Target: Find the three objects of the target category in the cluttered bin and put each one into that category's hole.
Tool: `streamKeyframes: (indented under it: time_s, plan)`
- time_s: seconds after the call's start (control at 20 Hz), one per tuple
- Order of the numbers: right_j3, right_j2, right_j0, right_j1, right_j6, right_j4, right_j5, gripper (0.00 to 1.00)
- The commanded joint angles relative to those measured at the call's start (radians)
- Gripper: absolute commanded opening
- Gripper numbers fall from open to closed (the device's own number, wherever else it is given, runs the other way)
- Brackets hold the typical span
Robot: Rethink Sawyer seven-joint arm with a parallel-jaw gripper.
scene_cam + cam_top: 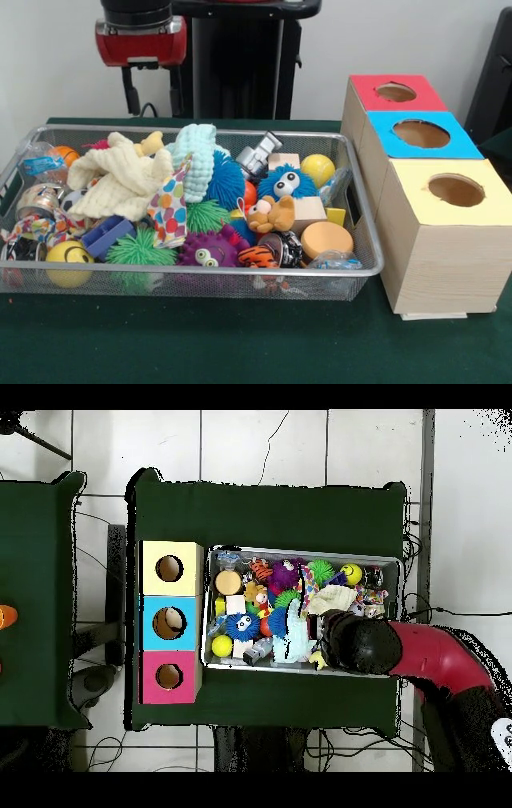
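A wire mesh bin (pixel 364 240) is heaped with mixed toys. Among them are a cream knitted cloth (pixel 120 180), a mint cloth (pixel 196 156), a blue spiky ball with eyes (pixel 284 182), a purple spiky ball (pixel 208 250), green spiky balls (pixel 140 248), a brown plush animal (pixel 272 214) and a wooden block (pixel 308 210). Beside the bin stand three wooden boxes with round holes, topped red (pixel 396 92), blue (pixel 422 134) and yellow (pixel 456 190). My gripper (pixel 150 84) hangs above the bin's far left rim, touching nothing. In the overhead view the arm's dark end (pixel 358 644) covers that part of the bin (pixel 300 551).
Also in the bin are a yellow smiley ball (pixel 68 258), a plain yellow ball (pixel 318 168), a tiger toy (pixel 258 256), an orange disc (pixel 326 238), a blue brick (pixel 106 236), a silver metal piece (pixel 258 156) and a dotted cloth (pixel 170 210). Green cloth (pixel 240 344) covers the table.
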State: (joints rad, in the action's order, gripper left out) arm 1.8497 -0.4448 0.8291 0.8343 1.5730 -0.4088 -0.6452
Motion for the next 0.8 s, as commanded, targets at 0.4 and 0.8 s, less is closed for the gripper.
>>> streamKeyframes:
  time_s: [0.4,0.8]
  plan:
    - [-0.070,-0.107,0.092,-0.052,-0.272,-0.111,-0.133,1.00]
    - [-0.186,-0.157,0.159,-0.102,-0.358,-0.131,-0.238,1.00]
